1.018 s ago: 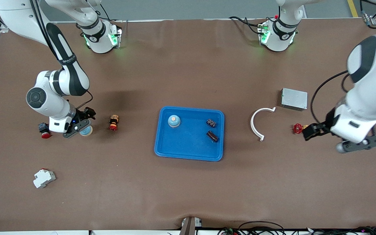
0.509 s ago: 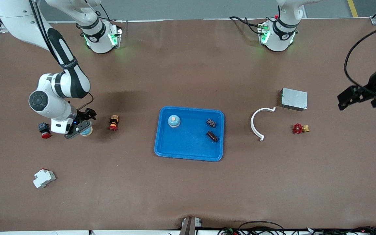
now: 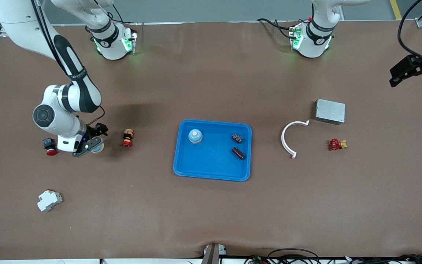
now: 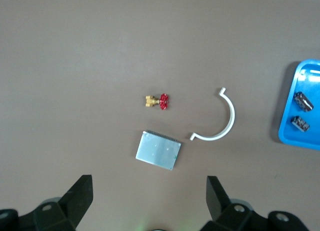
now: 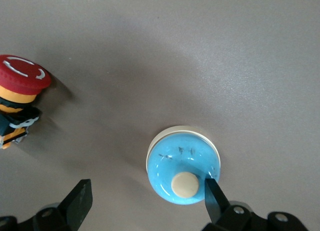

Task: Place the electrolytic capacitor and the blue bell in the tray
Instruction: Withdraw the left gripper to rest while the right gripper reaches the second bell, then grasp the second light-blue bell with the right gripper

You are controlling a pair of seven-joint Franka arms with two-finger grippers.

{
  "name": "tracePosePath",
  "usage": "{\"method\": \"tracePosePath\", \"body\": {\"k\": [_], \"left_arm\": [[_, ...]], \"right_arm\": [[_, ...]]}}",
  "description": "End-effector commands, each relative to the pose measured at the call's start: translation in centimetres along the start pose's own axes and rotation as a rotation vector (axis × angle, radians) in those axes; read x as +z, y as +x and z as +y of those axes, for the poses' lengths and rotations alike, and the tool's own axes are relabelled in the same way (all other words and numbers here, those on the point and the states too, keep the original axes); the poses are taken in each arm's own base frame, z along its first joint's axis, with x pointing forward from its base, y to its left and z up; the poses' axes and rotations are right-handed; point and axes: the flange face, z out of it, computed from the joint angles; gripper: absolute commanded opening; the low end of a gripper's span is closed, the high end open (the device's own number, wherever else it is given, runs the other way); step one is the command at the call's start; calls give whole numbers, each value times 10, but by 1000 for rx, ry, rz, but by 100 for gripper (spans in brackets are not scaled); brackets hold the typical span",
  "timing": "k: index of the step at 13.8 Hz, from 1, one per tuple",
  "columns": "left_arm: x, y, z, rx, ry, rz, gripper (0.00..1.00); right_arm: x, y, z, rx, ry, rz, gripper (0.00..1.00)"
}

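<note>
Right gripper (image 3: 91, 143) sits low over a bell (image 5: 183, 171) on the bench (image 3: 196, 212), fingers spread wide, one tip at its rim. Tray (image 3: 211, 172) holds another bell (image 3: 195, 136) and two capacitors (image 3: 237, 152). Left gripper (image 3: 414, 69) hangs open, raised high over the bench's left-arm end.

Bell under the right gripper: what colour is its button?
Beige, on a blue dome with a cream base; the bell shows best in the right wrist view.

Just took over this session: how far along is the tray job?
Done: one blue bell and two capacitors lie in the tray. In hand: the right tool, open, is down around a second bell on the table. Left: grip it and carry it over. The left tool is raised, open, waiting.
</note>
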Motion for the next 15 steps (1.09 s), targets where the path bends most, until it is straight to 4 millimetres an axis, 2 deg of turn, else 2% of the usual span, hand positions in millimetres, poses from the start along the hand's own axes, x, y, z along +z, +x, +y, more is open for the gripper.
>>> {"method": "tracePosePath", "body": {"k": [1,4,9,11,13,15], "left_arm": [[0,-15,1,28,-22,-17,100],[-6,-20,7,41,-21,-5,100],[1,-8,17,56,-14,-13,100],[1,-8,15,55,-15,-13,100],[1,-8,15,55,-15,-13,100],[3,-8,16,55,-16,-18,100]], "right_arm": [[8,1,12,-4,1,-6,100],[8,2,14,-2,0,-5,100],[7,0,9,5,23,-37,100],[-4,3,9,6,57,-86,100],[-25,11,17,7,93,-140,100],[-31,14,19,3,93,-139,100]]}}
